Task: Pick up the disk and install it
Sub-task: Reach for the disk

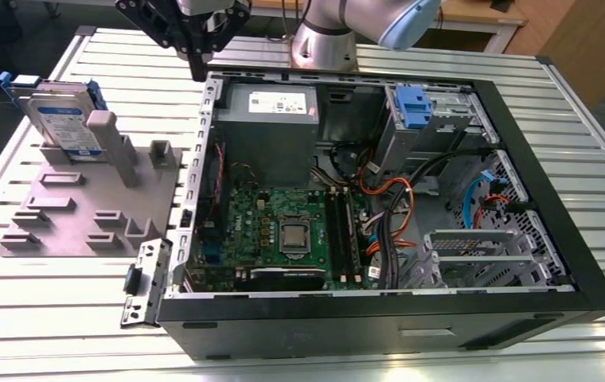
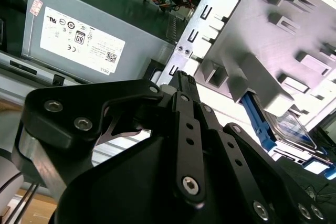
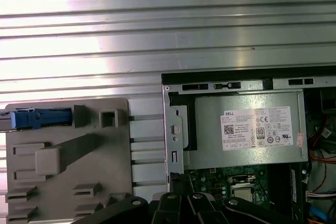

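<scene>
disk (image 1: 64,119) stands on end, blue end up.

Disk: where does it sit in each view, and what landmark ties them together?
Exterior view: disk upright in the grey fixture, exterior view's left of the case.
Second wrist view: disk behind the fixture's posts.
First wrist view: disk edge-on at the fixture's corner.
Landmark: the fixture.

My fingers (image 2: 185,108) were black. Nearest their tips, the power supply (image 1: 271,135) was grey with a white label. Farther off to one side, the disk (image 1: 58,119) was silver, labelled white and blue, framed in blue, on a pale grey fixture (image 1: 69,191). The table (image 1: 69,318) beneath was ribbed silver.
</scene>
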Action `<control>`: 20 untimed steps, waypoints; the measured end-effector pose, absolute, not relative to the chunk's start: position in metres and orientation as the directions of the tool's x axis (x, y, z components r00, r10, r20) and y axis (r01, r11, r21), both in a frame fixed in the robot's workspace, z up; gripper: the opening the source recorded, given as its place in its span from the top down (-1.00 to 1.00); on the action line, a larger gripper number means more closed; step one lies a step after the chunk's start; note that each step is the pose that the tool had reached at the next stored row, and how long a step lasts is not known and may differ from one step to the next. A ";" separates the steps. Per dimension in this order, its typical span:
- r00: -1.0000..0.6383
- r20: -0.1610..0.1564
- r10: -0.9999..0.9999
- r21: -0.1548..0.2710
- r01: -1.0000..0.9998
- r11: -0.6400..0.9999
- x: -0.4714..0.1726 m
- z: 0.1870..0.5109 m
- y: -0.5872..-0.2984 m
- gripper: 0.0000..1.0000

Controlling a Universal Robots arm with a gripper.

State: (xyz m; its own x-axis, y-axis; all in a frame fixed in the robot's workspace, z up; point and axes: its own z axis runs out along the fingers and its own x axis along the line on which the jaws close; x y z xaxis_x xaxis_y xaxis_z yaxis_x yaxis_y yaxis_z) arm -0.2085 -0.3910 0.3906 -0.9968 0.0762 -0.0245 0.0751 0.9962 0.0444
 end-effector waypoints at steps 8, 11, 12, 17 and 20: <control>-0.997 -0.024 0.076 0.044 0.075 0.996 -0.216 0.390 -0.390 0.79; -0.997 -0.024 0.076 0.044 0.075 0.996 -0.221 0.390 -0.388 0.79; -0.997 -0.025 0.076 0.044 0.075 0.996 -0.222 0.390 -0.387 0.79; -0.997 -0.024 0.076 0.044 0.075 0.996 -0.223 0.390 -0.386 0.79; -0.997 -0.024 0.076 0.044 0.075 0.996 -0.224 0.390 -0.386 0.79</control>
State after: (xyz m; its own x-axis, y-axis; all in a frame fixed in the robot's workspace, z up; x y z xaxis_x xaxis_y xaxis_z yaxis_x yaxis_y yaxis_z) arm -0.2236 -0.3858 0.3903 -0.9968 0.0763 -0.0244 0.0752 0.9962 0.0444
